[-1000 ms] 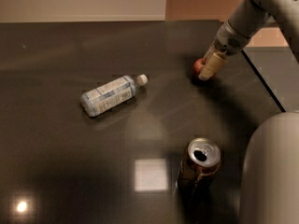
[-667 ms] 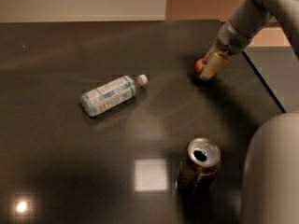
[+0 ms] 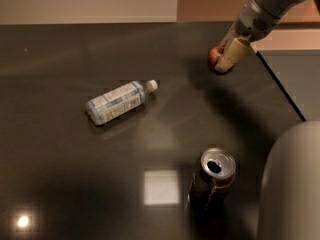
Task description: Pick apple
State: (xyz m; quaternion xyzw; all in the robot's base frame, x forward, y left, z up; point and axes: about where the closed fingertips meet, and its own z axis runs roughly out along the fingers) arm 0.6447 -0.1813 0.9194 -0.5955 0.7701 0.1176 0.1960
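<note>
At two o'clock my gripper (image 3: 221,64) is clamped on the apple (image 3: 214,57); bottle (image 3: 119,102) at nine, soda can (image 3: 212,176) at five

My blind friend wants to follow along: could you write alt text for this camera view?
A robot arm's tool grips a small red apple at the far right of a dark glossy table. A plastic water bottle lies on its side mid-table, and an opened soda can stands upright nearer the camera.

Red apple (image 3: 214,58) between cream fingers (image 3: 231,55) of grey gripper (image 3: 223,66), far right
</note>
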